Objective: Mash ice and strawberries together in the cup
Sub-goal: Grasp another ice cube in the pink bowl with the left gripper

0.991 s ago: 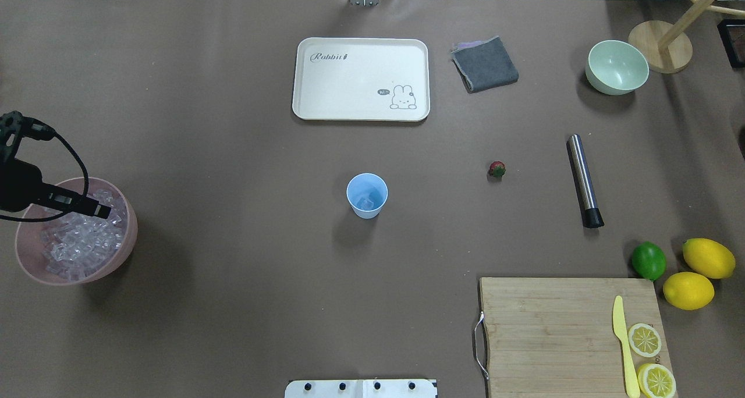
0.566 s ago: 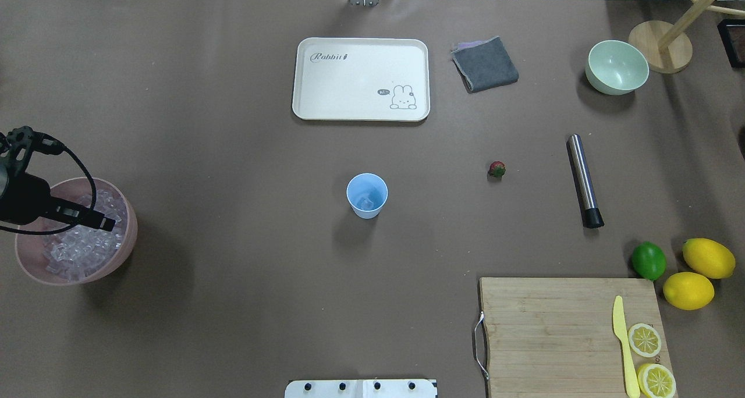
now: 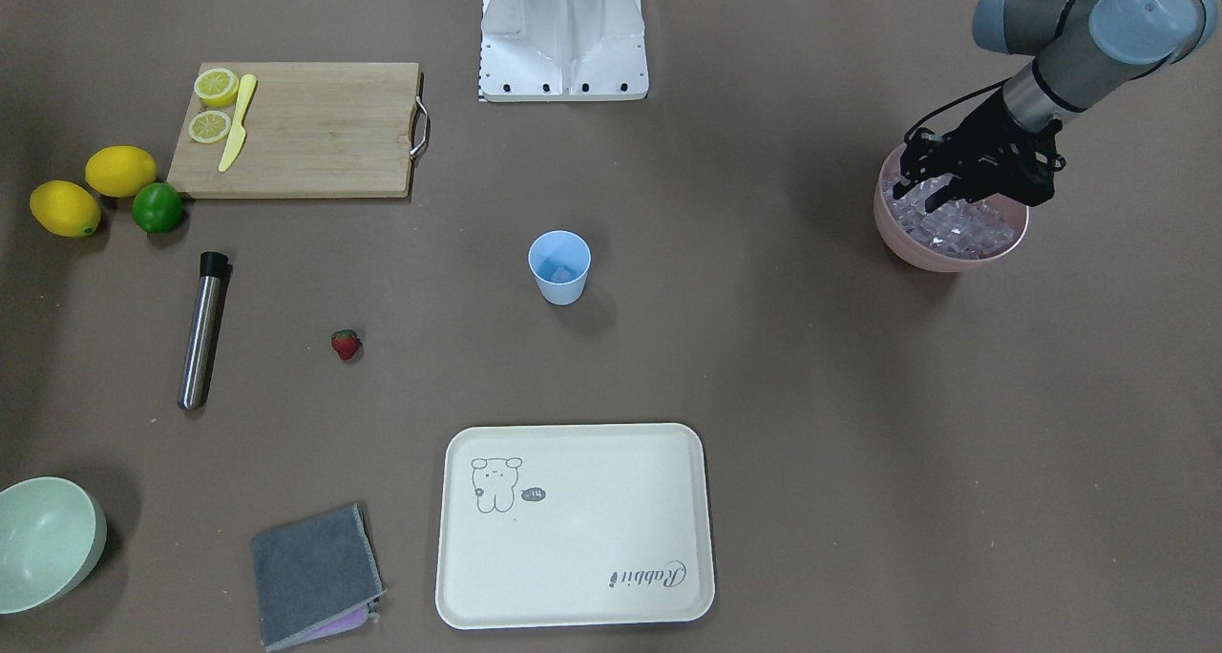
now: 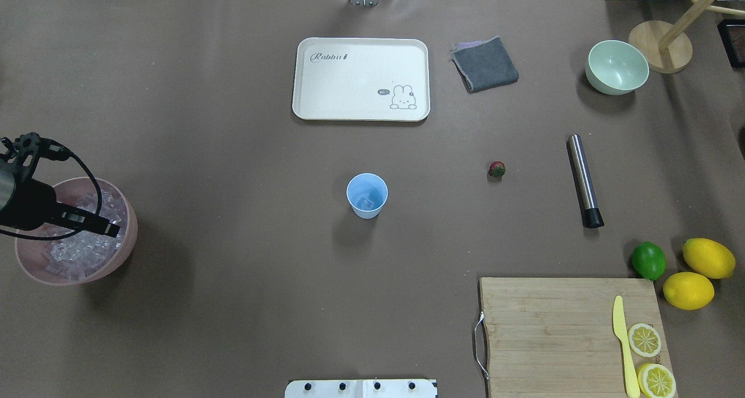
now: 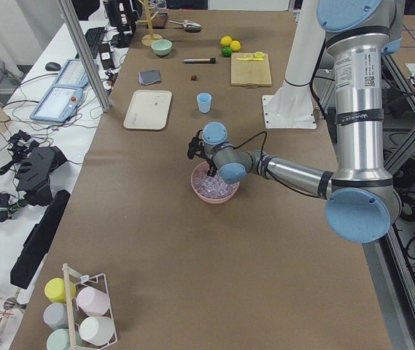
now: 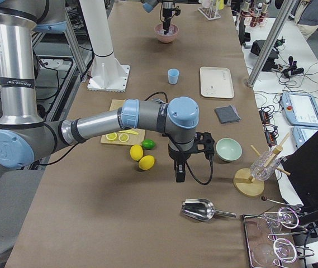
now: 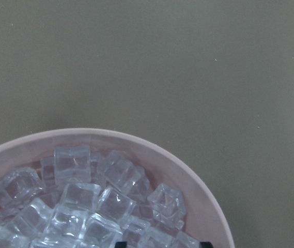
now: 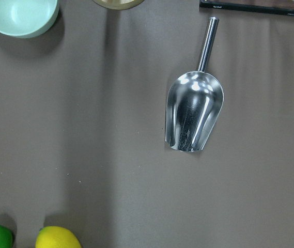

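Step in hand: fetching ice; judged an early stage, with the fruit not yet in the cup.
Left gripper (image 3: 928, 195): low over the pink bowl (image 3: 897, 242) at the table's left end; both fingertips show at the bottom edge of the wrist view, spread apart with cubes under them and nothing clamped.
Ice (image 7: 74, 201): heaped in the pink bowl; at least one cube (image 4: 365, 202) lies in the cup.
Cup (image 4: 366, 196): upright at table centre, well apart from the pink bowl.
Strawberry (image 4: 496, 169): loose on the brown table (image 4: 233, 124), between the cup and the muddler (image 4: 584, 180).
Next move, judged: sink the fingers around one cube, close, lift clear of the rim, carry it across to the cup.
Risk, judged: slick, closely packed cubes may slip or come up in pairs.
Right gripper (image 6: 179, 177): hangs beyond the table's right end, above a steel scoop (image 8: 194, 118); whether it is apart or together cannot be told.
In the way: nothing lies between the pink bowl and the cup.
Others: cream tray (image 4: 361, 78), grey cloth (image 4: 485, 64), pale green bowl (image 4: 617, 66), lime (image 4: 648, 260), two lemons (image 4: 708, 258), cutting board (image 4: 559, 334) with yellow knife (image 4: 623, 345) and lemon halves (image 4: 644, 339).
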Available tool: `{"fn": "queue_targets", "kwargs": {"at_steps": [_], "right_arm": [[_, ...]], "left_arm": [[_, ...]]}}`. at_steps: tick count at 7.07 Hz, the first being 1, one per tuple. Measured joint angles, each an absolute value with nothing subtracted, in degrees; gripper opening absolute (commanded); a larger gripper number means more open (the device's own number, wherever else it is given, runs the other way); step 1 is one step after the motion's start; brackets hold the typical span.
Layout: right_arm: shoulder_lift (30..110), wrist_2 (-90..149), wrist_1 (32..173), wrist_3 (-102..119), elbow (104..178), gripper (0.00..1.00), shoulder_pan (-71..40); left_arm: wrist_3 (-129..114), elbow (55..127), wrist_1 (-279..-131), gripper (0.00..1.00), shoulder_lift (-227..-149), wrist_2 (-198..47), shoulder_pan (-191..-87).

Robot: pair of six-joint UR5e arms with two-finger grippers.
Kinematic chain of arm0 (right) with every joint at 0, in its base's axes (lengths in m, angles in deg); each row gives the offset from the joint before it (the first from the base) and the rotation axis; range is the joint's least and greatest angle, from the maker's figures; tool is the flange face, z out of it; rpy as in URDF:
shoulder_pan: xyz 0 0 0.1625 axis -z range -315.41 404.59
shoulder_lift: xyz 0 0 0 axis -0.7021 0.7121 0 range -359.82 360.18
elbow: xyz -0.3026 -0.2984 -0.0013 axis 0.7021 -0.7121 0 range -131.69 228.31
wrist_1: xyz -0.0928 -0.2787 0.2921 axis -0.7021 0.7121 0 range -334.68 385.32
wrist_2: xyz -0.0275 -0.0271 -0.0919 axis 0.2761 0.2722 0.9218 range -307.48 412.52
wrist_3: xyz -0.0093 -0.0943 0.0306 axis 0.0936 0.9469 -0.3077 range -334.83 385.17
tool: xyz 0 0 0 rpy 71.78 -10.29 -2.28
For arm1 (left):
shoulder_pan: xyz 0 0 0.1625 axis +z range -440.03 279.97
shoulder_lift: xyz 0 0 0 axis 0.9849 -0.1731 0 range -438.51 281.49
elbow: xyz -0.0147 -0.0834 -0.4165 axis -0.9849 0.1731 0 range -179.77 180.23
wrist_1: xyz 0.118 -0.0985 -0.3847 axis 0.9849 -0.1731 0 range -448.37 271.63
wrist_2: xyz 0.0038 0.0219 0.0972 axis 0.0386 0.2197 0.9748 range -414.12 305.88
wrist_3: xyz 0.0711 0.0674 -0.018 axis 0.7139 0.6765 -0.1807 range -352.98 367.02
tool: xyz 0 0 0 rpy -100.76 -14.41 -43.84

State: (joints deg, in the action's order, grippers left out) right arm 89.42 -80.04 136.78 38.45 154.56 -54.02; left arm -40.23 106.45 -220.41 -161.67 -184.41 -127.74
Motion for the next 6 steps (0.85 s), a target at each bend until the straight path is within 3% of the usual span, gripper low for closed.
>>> {"fn": "queue_targets", "kwargs": {"at_steps": [2, 6], "right_arm": [[89.40, -80.03, 136.84, 38.44, 154.55, 1.00, -54.02], [89.57, -80.02, 136.85, 38.50, 154.56, 1.00, -54.02]], "left_arm": [[-40.13, 106.43, -220.44, 0.55, -161.54, -184.38, -127.16], [-39.85, 106.34, -221.29, 0.36, -160.64, -184.32, -126.91]]}}
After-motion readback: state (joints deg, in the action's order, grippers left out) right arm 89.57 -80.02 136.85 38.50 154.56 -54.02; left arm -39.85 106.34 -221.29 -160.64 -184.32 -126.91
